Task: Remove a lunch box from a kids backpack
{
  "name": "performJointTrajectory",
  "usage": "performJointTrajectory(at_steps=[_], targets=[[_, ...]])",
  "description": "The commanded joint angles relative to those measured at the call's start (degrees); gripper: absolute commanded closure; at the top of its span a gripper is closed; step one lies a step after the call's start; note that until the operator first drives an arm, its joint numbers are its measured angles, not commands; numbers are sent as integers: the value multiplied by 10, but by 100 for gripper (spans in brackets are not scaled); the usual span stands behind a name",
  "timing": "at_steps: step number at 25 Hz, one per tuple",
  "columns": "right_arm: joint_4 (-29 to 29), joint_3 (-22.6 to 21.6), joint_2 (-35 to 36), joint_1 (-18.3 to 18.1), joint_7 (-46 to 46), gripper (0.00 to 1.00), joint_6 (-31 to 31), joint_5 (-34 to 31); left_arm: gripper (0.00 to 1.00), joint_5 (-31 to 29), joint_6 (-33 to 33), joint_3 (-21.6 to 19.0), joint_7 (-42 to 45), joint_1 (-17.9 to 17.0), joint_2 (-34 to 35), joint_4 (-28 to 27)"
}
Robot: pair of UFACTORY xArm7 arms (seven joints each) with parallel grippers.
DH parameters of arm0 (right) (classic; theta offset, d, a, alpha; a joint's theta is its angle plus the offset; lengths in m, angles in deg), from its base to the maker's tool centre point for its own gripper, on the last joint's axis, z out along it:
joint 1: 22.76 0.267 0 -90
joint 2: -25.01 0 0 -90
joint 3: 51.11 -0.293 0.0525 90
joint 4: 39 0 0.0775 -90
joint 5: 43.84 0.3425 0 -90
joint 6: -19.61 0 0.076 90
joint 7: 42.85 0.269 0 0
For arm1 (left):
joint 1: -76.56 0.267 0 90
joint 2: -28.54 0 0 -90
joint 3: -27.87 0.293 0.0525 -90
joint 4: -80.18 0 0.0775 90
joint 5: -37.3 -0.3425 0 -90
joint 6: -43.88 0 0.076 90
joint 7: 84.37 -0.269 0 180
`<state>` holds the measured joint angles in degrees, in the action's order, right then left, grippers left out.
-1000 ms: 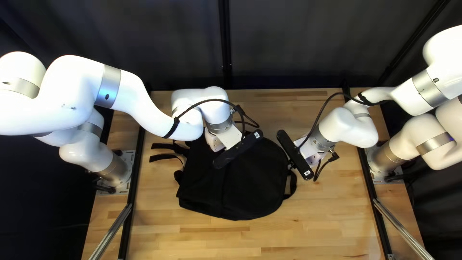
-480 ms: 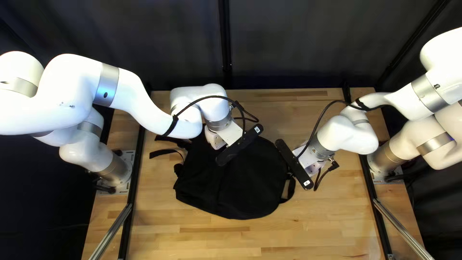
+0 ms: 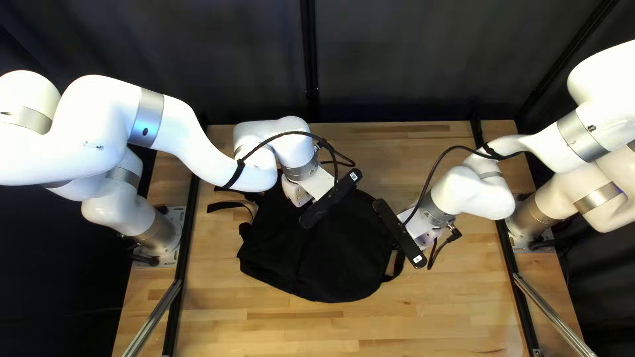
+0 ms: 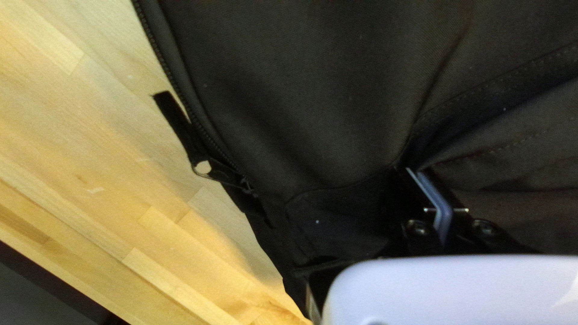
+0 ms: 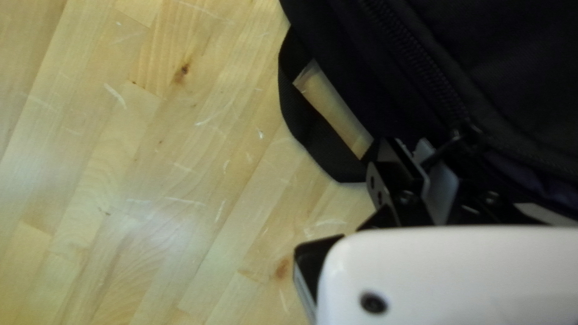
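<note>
One dark curtain [image 3: 410, 66] stands behind the pale wooden bench [image 3: 397, 324], whose sides carry dark rails. Bare wood spreads across the near part of the bench and reaches from the backpack toward the right rail [image 3: 524, 311]. Two white arms reach in from opposite sides, the left arm [image 3: 185, 132] crossing the far left part and ending above the backpack.

The black backpack [image 3: 344, 264] lies on the bench, left of centre. The left gripper [image 3: 295, 192] is over its far part, and the right gripper [image 3: 428, 239] is at its right edge. In the left wrist view, the left gripper [image 4: 436, 201] is narrow, pinching a fold of the backpack's cloth. In the right wrist view, the right gripper [image 5: 424, 168] is closed on a small zipper pull [image 5: 444, 151]. A black fabric loop [image 5: 301, 120] sits just beside it, and a dangling zipper tab [image 4: 174, 120] hangs over the backpack's edge, apart from the left gripper.

In the top left view, both sets of fingertips are hidden under black bars. The backpack's inside is out of sight, so where the lunch box is cannot be told.
</note>
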<state>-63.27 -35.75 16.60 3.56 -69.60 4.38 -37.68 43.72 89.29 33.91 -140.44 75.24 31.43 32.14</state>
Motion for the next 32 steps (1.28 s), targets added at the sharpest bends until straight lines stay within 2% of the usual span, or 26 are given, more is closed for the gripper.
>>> performJointTrajectory(at_steps=[1, 9, 17, 32], targets=[[-4, -5, 7, 4, 6, 100, 2, 2, 100, 2, -4, 0, 2, 0, -1, 2], [-13, -12, 19, 13, 13, 100, 5, 8, 100, 3, -10, 0, 5, 0, -1, 6], [-44, -13, 55, 34, -29, 100, 8, 66, 100, 4, -11, 2, 6, 2, 1, 6], [-69, -23, 71, 43, -11, 100, -11, 65, 100, 5, -11, 0, 11, 1, 4, 8]])
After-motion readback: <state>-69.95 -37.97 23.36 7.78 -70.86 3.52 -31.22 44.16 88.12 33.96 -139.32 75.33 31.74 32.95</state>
